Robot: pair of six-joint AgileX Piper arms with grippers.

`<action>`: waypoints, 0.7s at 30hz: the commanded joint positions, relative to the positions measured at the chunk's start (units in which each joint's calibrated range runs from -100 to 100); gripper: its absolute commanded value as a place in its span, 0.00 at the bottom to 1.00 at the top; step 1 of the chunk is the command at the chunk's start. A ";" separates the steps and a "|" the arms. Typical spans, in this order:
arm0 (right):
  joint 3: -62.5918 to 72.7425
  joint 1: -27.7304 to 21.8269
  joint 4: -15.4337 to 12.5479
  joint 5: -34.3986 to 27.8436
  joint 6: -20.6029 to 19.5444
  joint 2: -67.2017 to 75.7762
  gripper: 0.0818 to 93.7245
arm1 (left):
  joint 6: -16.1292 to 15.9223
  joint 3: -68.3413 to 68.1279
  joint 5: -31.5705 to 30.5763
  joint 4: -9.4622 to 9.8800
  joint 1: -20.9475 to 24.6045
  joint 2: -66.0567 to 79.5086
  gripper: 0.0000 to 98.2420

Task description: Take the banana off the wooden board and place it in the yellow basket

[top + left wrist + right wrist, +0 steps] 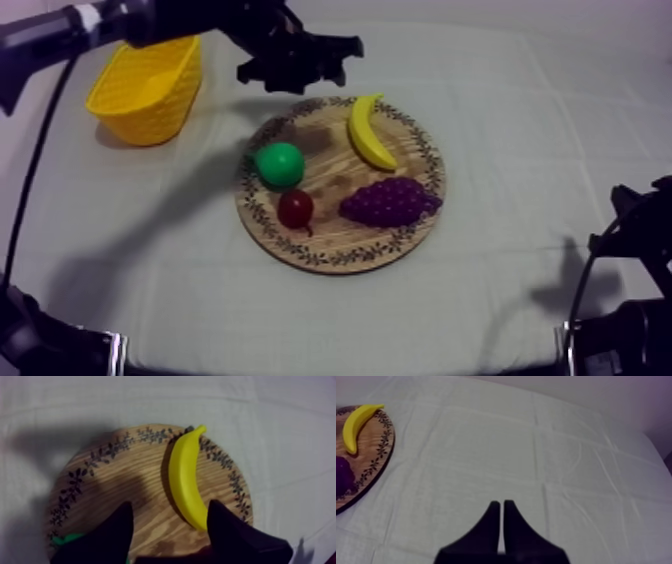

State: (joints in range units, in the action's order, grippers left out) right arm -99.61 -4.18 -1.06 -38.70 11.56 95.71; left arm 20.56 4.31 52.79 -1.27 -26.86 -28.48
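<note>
The yellow banana (pixel 368 132) lies on the far right part of the round wooden board (pixel 330 250). My left gripper (pixel 300 62) hovers over the board's far rim, just left of the banana. In the left wrist view it (pixel 170 526) is open, its fingers (pixel 117 533) standing wide apart over the board (pixel 115 481), with the banana (pixel 186 483) beside the right one. The yellow basket (pixel 148 88) stands at the far left. My right gripper (pixel 501 511) is shut on nothing, over bare cloth at the right (pixel 640 230).
A green fruit (pixel 279 164), a small red fruit (pixel 295 208) and purple grapes (pixel 388 202) share the board. From the right wrist the board's edge (pixel 373 456), the banana (pixel 358 426) and the grapes (pixel 342 476) show far off. Cloth lies around the board.
</note>
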 commanded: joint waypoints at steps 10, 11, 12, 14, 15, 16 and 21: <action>-0.05 -0.03 0.01 -0.01 -0.01 0.05 0.00 | -2.47 9.45 5.47 -6.49 -0.74 -13.08 0.55; -0.05 -0.03 0.01 -0.01 -0.01 0.05 0.00 | -2.61 10.58 6.12 -6.78 -0.88 -14.04 0.55; -0.05 -0.03 0.01 -0.01 -0.01 0.05 0.00 | -2.73 11.67 6.77 -7.04 -1.01 -14.97 0.55; -0.05 -0.03 0.01 -0.01 -0.01 0.05 0.00 | -2.93 13.65 7.77 -7.45 -1.28 -16.59 0.55; -0.05 -0.03 0.01 -0.01 -0.01 0.05 0.00 | -2.99 14.42 8.09 -7.59 -1.43 -17.27 0.55; -0.05 -0.03 0.01 -0.01 -0.01 0.05 0.00 | -3.01 15.13 8.34 -7.71 -1.55 -17.90 0.55; -0.05 -0.03 0.01 -0.01 -0.01 0.05 0.00 | -3.44 19.04 9.80 -8.58 -1.75 -21.49 0.54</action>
State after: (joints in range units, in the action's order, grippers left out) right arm -99.61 -4.18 -1.06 -38.70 11.56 95.71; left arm 17.28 22.21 62.15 -9.66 -28.63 -48.99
